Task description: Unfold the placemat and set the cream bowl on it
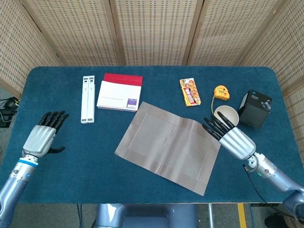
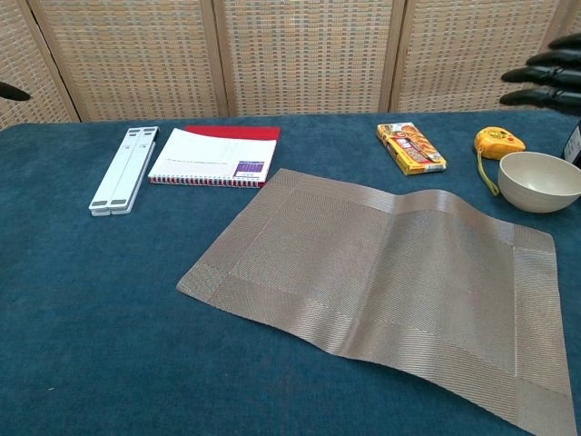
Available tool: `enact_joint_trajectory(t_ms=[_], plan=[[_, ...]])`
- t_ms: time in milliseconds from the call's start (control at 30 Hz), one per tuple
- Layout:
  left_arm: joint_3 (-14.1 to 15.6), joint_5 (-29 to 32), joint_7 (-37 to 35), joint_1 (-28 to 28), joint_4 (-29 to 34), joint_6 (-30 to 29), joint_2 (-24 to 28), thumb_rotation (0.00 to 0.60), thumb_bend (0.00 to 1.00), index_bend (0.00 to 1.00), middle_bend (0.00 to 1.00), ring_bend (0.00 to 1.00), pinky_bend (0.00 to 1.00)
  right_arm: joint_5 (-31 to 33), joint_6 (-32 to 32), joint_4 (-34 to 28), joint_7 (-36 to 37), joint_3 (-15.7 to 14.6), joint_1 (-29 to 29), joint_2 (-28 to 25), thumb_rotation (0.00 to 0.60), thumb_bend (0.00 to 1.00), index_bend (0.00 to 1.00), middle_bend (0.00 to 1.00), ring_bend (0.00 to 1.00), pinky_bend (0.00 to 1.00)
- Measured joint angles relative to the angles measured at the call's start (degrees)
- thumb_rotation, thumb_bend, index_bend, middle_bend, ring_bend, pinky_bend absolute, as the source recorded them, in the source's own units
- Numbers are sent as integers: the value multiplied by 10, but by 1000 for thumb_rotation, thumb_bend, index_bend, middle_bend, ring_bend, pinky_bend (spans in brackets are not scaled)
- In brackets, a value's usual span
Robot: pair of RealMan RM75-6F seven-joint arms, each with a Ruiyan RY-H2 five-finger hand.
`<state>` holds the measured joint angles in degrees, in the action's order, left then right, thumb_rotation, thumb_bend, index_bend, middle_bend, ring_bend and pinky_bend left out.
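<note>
My right hand (image 1: 235,139) hovered with fingers spread, holding nothing, the unfolded placemat (image 1: 167,145) just to its left and the cream bowl (image 1: 226,115) just beyond its fingertips. My left hand (image 1: 42,137) hung empty, fingers apart.

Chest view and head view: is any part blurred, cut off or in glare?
Chest view: sharp, even light, no glare; the dark fingertips of the right hand show at the top right edge and one of the left hand at the upper left edge. Head view: sharp too, the right hand overlaps the cream bowl.
</note>
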<state>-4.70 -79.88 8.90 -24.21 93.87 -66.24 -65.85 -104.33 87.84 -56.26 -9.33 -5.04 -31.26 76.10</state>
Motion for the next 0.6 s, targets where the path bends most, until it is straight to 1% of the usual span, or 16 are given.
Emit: enact_joint_trajectory(t_ms=[133, 233, 333, 400, 500, 600], plan=[[10, -57, -33, -25, -35, 19, -26, 600, 0, 0, 0, 0, 0, 71, 9, -116, 21, 18, 53, -32, 600, 0, 0, 0, 0, 0], [20, -104, -66, -54, -72, 40, -53, 600, 0, 0, 0, 0, 0, 111, 18, -161, 36, 30, 87, -36, 600, 0, 0, 0, 0, 0], [28, -153, -95, -90, -118, 61, -90, 600, 0, 25, 0, 0, 0, 140, 34, -185, 53, 37, 123, -25, 600, 0, 0, 0, 0, 0], [33, -177, -112, -115, -156, 73, -122, 600, 0, 39, 0, 0, 0, 148, 45, -191, 63, 40, 142, -12, 600, 0, 0, 0, 0, 0], [38, -194, -121, -150, -205, 97, -167, 600, 0, 41, 0, 0, 0, 153, 57, -185, 69, 43, 161, 6, 600, 0, 0, 0, 0, 0], [41, -195, -119, -173, -224, 127, -195, 600, 0, 46, 0, 0, 0, 152, 60, -170, 80, 47, 168, 13, 600, 0, 0, 0, 0, 0]])
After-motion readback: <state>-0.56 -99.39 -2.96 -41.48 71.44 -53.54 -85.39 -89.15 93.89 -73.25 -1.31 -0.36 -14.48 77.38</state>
